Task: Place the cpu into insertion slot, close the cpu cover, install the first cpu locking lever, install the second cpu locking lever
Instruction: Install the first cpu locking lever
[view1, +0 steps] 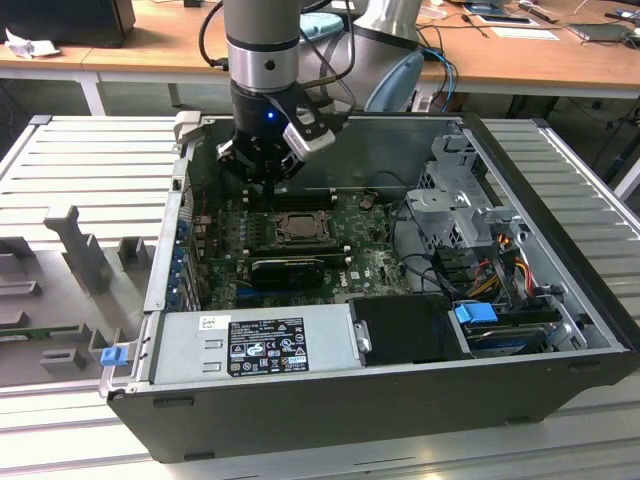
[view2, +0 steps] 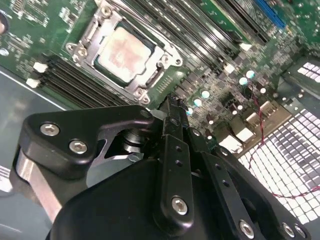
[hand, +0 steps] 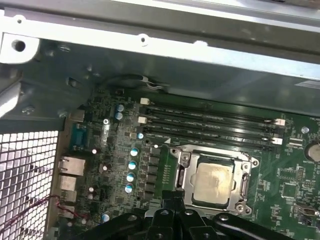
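Currently, observe black gripper at exterior view's upper centre: fingers together, empty, near pale silver-grey square cpu framed by flat silvery metal cpu cover.

**Open above, hemmed at the sides**

The case lies open-topped, so the board can be reached from above; over the cpu the way is free, save for the gripper, fingers together, hanging just beside it; memory slots lie low between cpu and far wall; a black card stands just beside the cpu toward the power supply, which walls off the front; drive cage and cables crowd the exterior view's right.
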